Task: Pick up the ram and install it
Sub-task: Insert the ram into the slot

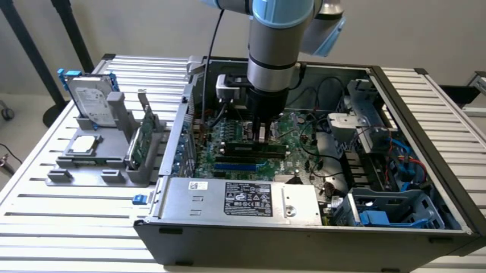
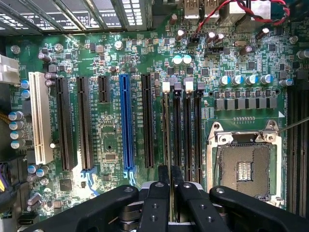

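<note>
Standing on a slatted aluminium table (image 1: 61, 216), an open computer case (image 1: 304, 250) takes up most of the exterior view, with the Universal Robots arm (image 1: 274, 51) reaching straight down into it from above; a silver power supply (image 1: 243, 199) with a black label lies along the case's near wall, and toward the exterior view's left a grey fixture (image 1: 91, 170) on the table holds a hard drive (image 1: 91, 99) upright in a blue caddy, a square silver chip (image 1: 82, 145) lying flat, and a tall green expansion card (image 1: 148, 136) on edge; the wrist view looks straight down on the green motherboard (image 2: 111, 63) and gives what the other view is too far off to show: a white PCI slot (image 2: 39, 116), black expansion slots on both sides of a blue slot (image 2: 125, 121), the open silver-framed CPU socket (image 2: 244, 166), and between the expansion slots and that socket a bank of parallel memory slots (image 2: 188, 125) with white and black latches; the ram (image 1: 243, 151) appears in the exterior view as a long, narrow stick, dark along its face with a green strip of board, standing on edge in that bank directly under the arm; from the wrist it is seen edge-on, a thin pale line along the memory slot nearest the expansion slots; the gripper (image 2: 170, 186) has its two black fingers (image 2: 159, 203) drawn nearly together, clamped on the ram's upper edge near the middle of its length.
</note>
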Robot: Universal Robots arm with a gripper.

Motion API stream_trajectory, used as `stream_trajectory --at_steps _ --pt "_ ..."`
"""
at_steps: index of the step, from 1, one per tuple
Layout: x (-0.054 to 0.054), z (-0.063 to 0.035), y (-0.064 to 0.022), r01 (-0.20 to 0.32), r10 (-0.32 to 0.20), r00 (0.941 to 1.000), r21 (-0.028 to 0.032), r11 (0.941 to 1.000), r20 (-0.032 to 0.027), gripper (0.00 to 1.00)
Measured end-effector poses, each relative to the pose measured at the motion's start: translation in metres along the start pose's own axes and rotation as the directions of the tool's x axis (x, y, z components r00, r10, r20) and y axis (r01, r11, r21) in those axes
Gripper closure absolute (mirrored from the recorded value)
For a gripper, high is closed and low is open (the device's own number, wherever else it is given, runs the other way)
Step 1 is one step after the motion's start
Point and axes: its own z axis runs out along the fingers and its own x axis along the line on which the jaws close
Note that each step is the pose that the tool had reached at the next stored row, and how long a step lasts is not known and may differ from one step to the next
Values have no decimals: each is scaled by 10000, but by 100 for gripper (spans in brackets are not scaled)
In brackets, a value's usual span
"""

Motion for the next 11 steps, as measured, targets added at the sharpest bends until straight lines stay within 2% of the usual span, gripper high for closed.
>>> stream_trajectory --at_steps 11 --pt "0 16 0 0 0 10000 1 10000 2 86"
